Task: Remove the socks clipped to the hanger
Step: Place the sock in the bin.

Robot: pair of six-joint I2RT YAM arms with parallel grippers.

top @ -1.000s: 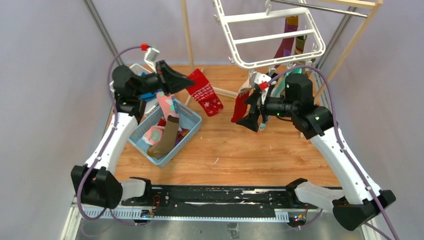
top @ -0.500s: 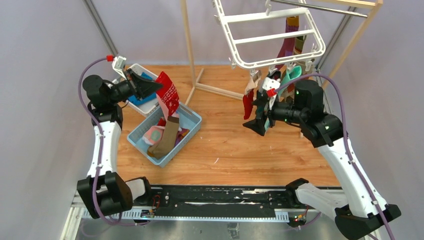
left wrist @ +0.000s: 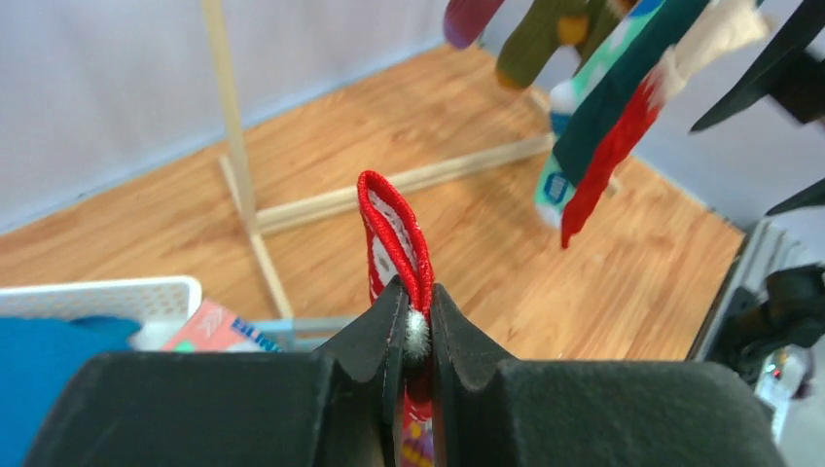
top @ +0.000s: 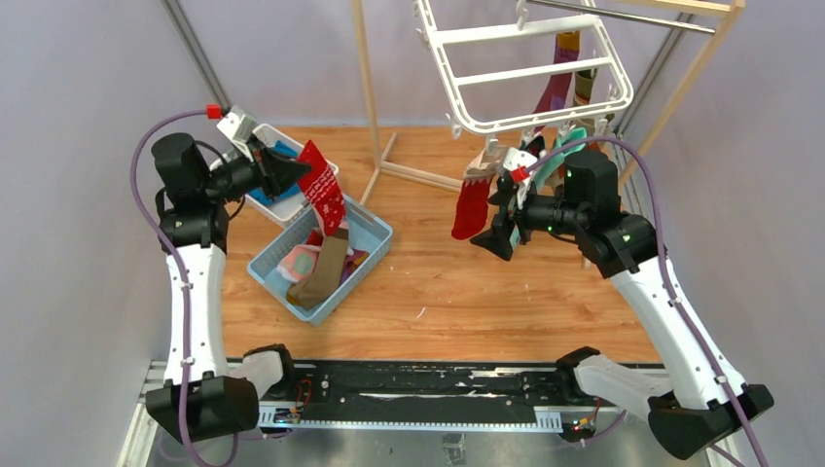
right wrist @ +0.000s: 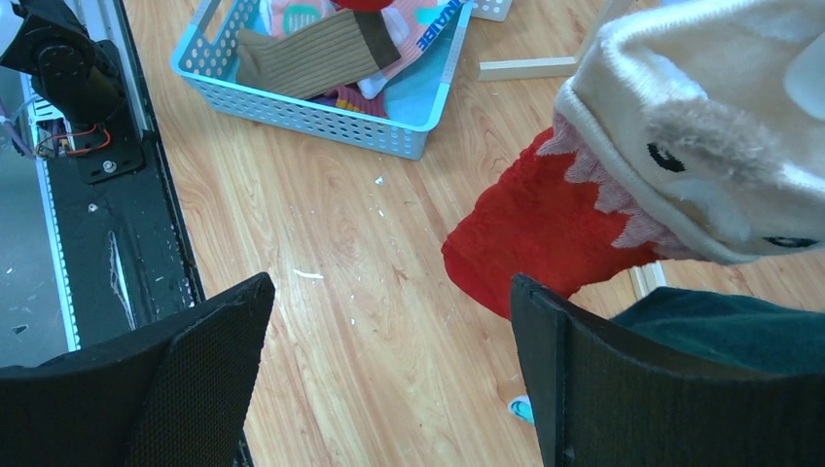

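Top external view: the left gripper (top: 297, 173) has swung its pinched red patterned sock (top: 326, 199) over the blue plastic basket (top: 365, 272) at left. The wide-open right gripper (top: 496, 216) holds still beside another red fuzzy sock (top: 470, 209) on the white plastic hanger (top: 525, 73).

Socks (top: 321, 268) lie in the basket (top: 368, 261) at left on the table (top: 486, 292); behind right, more hang beneath the hanger (top: 530, 71).
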